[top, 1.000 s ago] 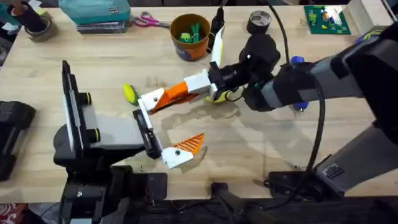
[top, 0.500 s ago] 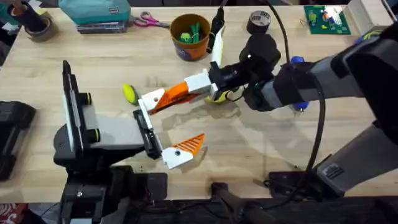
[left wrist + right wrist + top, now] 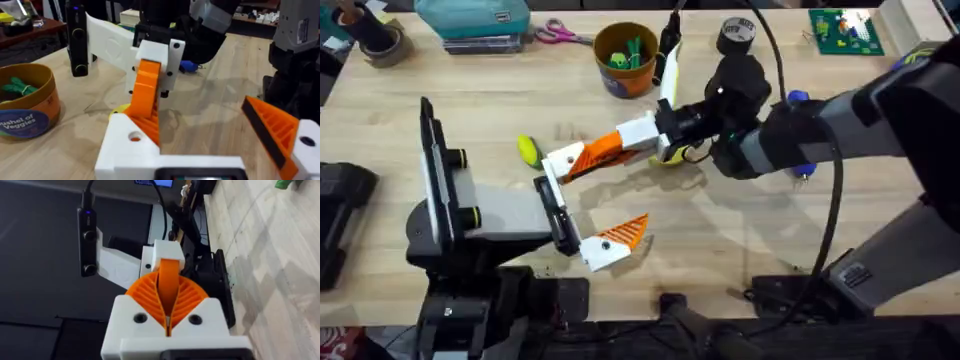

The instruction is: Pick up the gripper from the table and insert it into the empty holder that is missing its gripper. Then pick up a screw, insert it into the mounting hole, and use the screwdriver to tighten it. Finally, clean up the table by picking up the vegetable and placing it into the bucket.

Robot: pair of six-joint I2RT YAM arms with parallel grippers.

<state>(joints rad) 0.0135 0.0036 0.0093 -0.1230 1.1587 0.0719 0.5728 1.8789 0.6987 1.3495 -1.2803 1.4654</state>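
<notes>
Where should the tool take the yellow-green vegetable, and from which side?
Probably across the short middle of the vegetable, coming straight down from above: it lies flat on the table, an oval, with the holder close beside it.

Along the far edge of the wooden surface lie pink-handled scissors, a black tape roll, a teal case and a green circuit board.
</notes>
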